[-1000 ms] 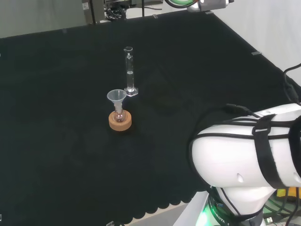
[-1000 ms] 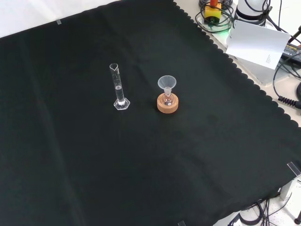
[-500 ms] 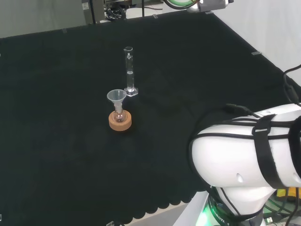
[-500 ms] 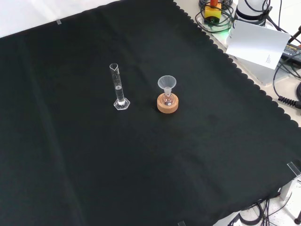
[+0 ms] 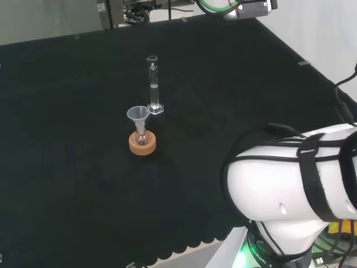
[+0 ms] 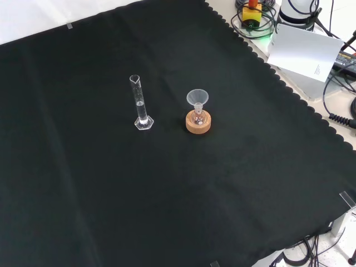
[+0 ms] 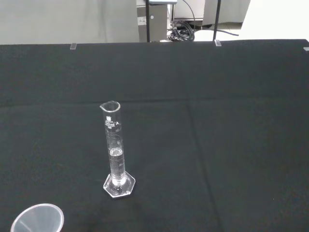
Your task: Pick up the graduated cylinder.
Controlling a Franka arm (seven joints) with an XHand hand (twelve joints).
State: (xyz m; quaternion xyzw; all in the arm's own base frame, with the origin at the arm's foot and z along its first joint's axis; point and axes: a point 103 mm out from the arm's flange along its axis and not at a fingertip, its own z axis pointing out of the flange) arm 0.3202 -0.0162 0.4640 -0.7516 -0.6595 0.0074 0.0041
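A clear glass graduated cylinder [image 5: 153,85] [image 6: 139,104] [image 7: 114,150] stands upright on its hexagonal foot on the black cloth, holding a little clear liquid in its lower half. In the wrist view it is some way off from the camera, with nothing touching it. A small round flask with a clear funnel [image 5: 138,115] [image 6: 197,99] [image 7: 36,220] in its neck sits on a cork ring [image 5: 142,143] [image 6: 198,124], close beside the cylinder.
The arm's big white link [image 5: 293,178] fills the head view's lower right. Cables, a yellow and red device [image 6: 252,12] and a white sheet [image 6: 303,49] lie beyond the cloth's scalloped edge in the front view. Open black cloth lies all round the two pieces.
The cylinder and the flask stand where they stood. In the head view the arm's link and a part at the top edge have shifted slightly.
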